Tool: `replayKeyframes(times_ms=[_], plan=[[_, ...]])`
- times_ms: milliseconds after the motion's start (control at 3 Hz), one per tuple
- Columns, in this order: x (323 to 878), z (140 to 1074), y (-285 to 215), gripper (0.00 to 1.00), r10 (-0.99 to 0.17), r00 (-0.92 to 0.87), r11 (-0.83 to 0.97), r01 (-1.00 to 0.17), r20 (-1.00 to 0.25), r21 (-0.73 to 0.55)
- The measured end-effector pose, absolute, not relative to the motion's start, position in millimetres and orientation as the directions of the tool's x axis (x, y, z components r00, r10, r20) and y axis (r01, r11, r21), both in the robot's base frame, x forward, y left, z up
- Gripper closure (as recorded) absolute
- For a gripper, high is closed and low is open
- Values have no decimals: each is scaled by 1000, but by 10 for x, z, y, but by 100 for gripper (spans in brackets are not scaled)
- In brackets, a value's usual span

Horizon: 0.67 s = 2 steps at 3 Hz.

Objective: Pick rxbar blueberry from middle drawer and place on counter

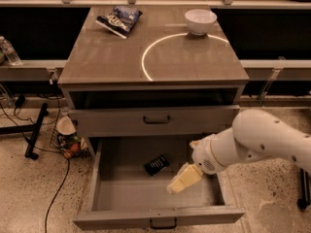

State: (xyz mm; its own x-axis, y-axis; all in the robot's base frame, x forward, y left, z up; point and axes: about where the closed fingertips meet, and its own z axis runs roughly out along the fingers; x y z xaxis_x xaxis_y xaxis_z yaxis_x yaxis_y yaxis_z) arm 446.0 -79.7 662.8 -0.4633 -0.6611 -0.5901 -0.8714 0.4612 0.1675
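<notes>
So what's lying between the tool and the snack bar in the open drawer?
Nothing but bare drawer floor, seen in the camera view; the tool hangs just right of the snack bar.

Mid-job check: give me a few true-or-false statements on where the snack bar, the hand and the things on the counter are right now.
1. The snack bar lies on the floor of the open drawer. True.
2. The hand is lifting the snack bar. False: the hand hangs inside the open drawer, to the right of the bar in the camera view and apart from it.
3. A white bowl stands on the counter. True.
4. The chip bag is in the drawer with the bar. False: it lies on the counter, at the far left.
</notes>
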Motion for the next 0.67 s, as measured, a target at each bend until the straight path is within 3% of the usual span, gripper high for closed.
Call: replayKeyframes(times_ms=[667], plan=[[4976, 5749, -559, 0, -493, -532, 589, -787, -689, 185]])
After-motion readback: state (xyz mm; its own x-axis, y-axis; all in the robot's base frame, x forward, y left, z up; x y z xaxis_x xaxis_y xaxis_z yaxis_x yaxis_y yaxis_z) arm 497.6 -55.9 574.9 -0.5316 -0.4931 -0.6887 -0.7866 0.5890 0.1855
